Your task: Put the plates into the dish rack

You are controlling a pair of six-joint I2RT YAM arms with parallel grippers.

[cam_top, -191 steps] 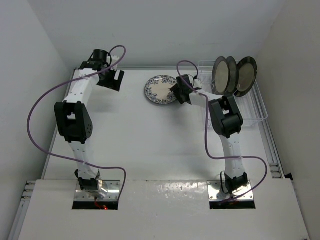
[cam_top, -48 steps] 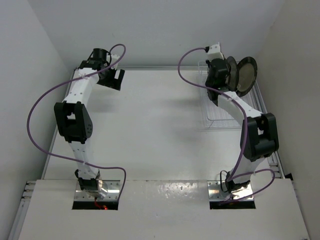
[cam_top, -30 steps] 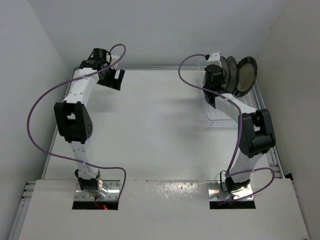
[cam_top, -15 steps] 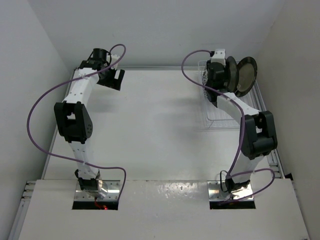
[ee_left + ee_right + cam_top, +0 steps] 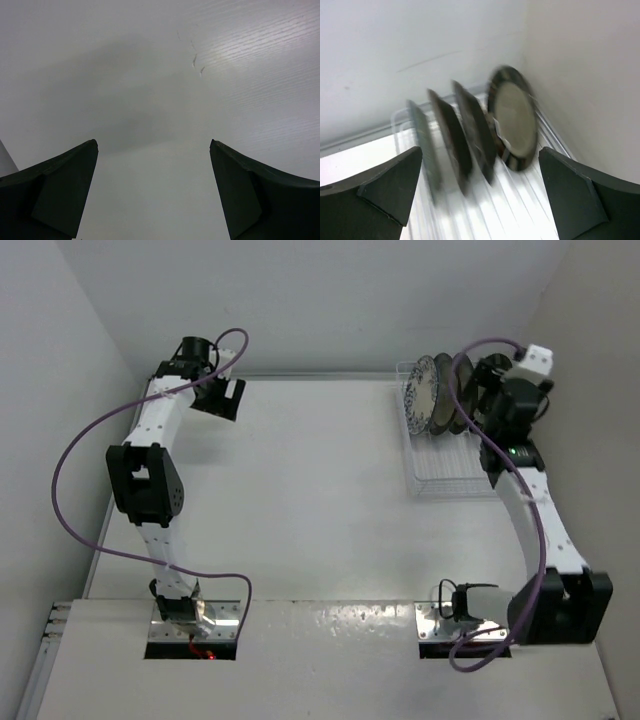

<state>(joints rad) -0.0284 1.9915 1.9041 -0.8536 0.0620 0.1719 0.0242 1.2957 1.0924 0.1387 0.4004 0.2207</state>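
Observation:
Several plates stand on edge in the white wire dish rack (image 5: 447, 465), which also shows in the right wrist view (image 5: 515, 200). The blue floral plate (image 5: 419, 397) is leftmost (image 5: 423, 150). Two dark-rimmed plates (image 5: 447, 393) stand beside it (image 5: 451, 142). The rightmost plate (image 5: 513, 116) shows its cream face; in the top view my arm partly hides it. My right gripper (image 5: 492, 405) is open and empty (image 5: 481, 152), at the rack's right side, facing the plates. My left gripper (image 5: 222, 398) is open and empty (image 5: 152, 145) at the far left.
The rack sits in the back right corner against the white walls (image 5: 560, 350). The left gripper hangs over bare white table (image 5: 160, 100) near the back wall. Purple cables (image 5: 75, 455) loop off both arms.
The right gripper has let go of the blue floral plate, which now stands in the rack's leftmost slot. The right arm has swung from over the rack to its right side. The left arm is still.

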